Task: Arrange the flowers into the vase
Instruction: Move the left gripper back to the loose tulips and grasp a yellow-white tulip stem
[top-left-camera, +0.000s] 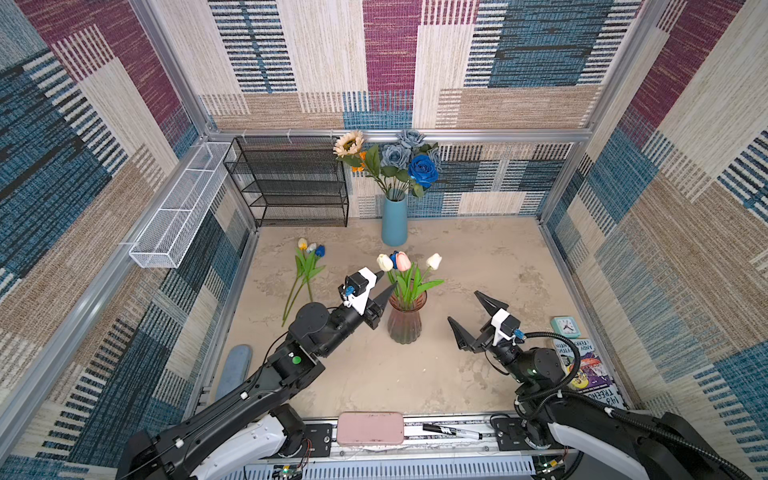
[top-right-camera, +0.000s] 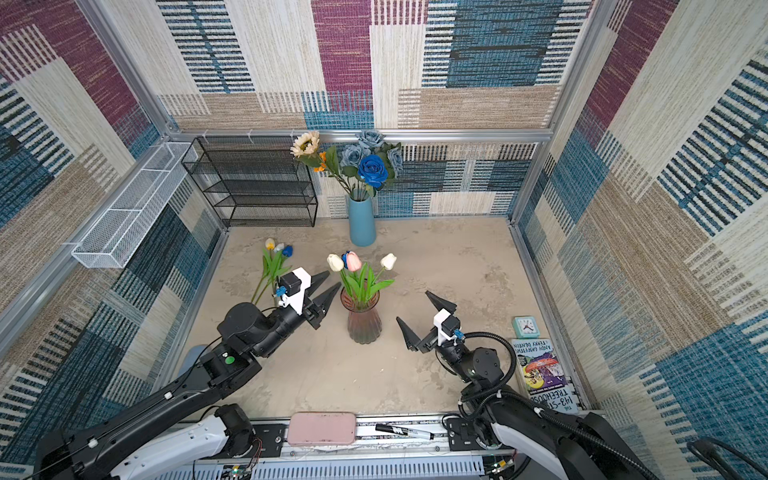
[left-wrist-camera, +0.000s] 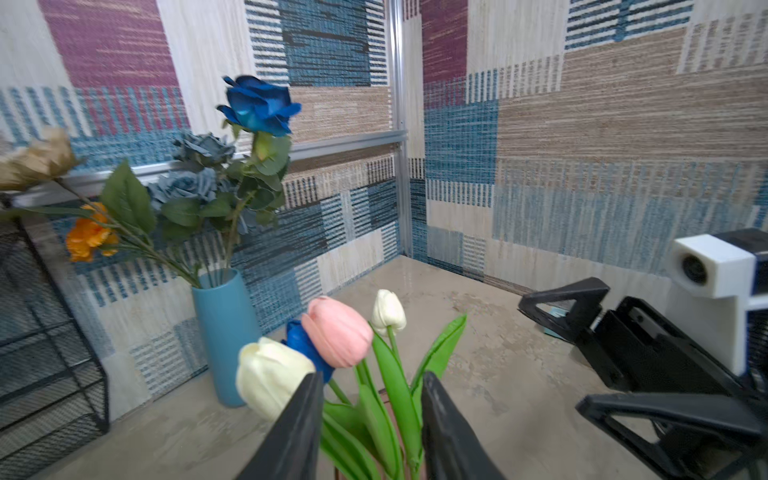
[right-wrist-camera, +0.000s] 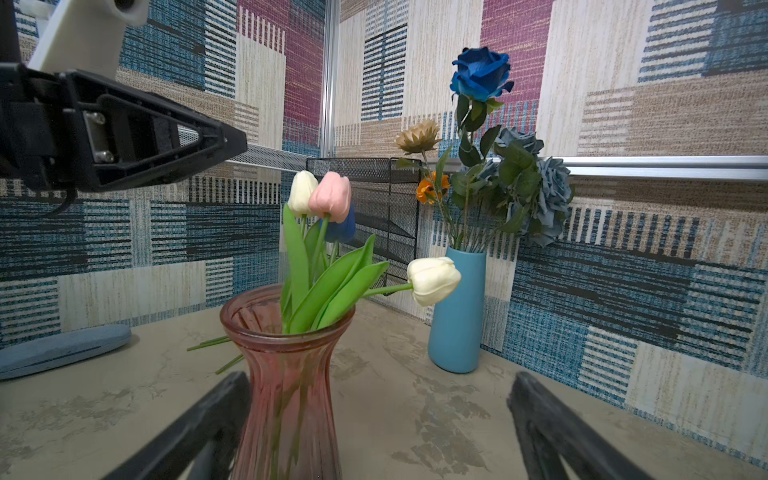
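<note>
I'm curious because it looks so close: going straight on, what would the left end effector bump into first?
Probably the tulips' green leaves, standing in the pink vase right ahead of the left end effector; exact depth is unclear.

Overhead pair; wrist views (close) share tulips.

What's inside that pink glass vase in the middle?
The pink glass vase holds a pink tulip, two white tulips, and a blue tulip half hidden behind the pink. Green leaves crowd the neck; stem ends blur behind tinted glass.
</note>
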